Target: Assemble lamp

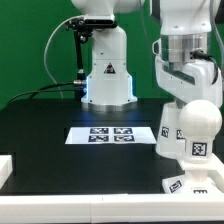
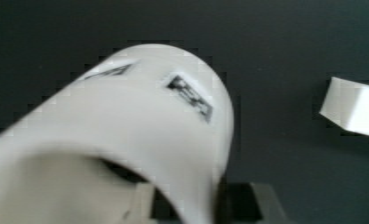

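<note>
My gripper [image 1: 188, 92] is shut on the rim of the large white tapered shade [image 1: 190, 130], which stands below it on the black table at the exterior view's right. In the wrist view the shade [image 2: 136, 130] fills most of the picture, its wall pinched between my dark fingers [image 2: 239, 200]; two tags show on it. The squarish white base block [image 1: 183, 183] lies on the table just below the shade, near the front edge; it also shows in the wrist view [image 2: 355, 105]. I can make out the white bulb as a separate part on the base.
The marker board [image 1: 110, 134] lies flat in the middle of the black table [image 1: 50, 130]. The white robot pedestal [image 1: 107, 72] stands behind it. A white edge piece [image 1: 5, 166] sits at the front of the exterior view's left.
</note>
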Robot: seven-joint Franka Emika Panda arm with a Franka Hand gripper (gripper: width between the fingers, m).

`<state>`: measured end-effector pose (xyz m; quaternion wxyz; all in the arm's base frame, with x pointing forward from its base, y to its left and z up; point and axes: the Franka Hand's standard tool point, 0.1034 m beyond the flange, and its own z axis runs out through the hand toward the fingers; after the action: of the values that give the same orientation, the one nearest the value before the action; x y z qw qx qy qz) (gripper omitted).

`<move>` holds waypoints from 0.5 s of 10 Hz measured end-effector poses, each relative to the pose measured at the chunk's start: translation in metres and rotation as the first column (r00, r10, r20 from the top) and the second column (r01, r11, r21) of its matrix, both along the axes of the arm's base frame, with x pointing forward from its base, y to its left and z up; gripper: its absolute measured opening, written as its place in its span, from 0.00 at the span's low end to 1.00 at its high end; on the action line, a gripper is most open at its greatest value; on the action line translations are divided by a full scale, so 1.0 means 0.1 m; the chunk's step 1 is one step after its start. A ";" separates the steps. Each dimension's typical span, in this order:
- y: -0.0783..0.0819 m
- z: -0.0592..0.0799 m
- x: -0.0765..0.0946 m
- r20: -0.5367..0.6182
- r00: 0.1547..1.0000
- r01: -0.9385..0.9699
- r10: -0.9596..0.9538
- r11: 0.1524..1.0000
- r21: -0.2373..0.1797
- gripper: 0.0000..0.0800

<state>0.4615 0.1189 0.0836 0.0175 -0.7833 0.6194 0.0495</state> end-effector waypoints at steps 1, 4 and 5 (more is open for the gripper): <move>-0.06 0.11 0.03 0.006 0.999 -0.033 0.033 0.999 0.015 0.05; -0.11 0.76 0.15 0.006 0.997 -0.083 0.083 0.993 0.082 0.05; -0.11 0.95 0.21 0.025 0.995 -0.103 0.102 0.991 0.079 0.05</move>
<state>0.4821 0.1077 0.1788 0.0530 -0.8132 0.5756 0.0670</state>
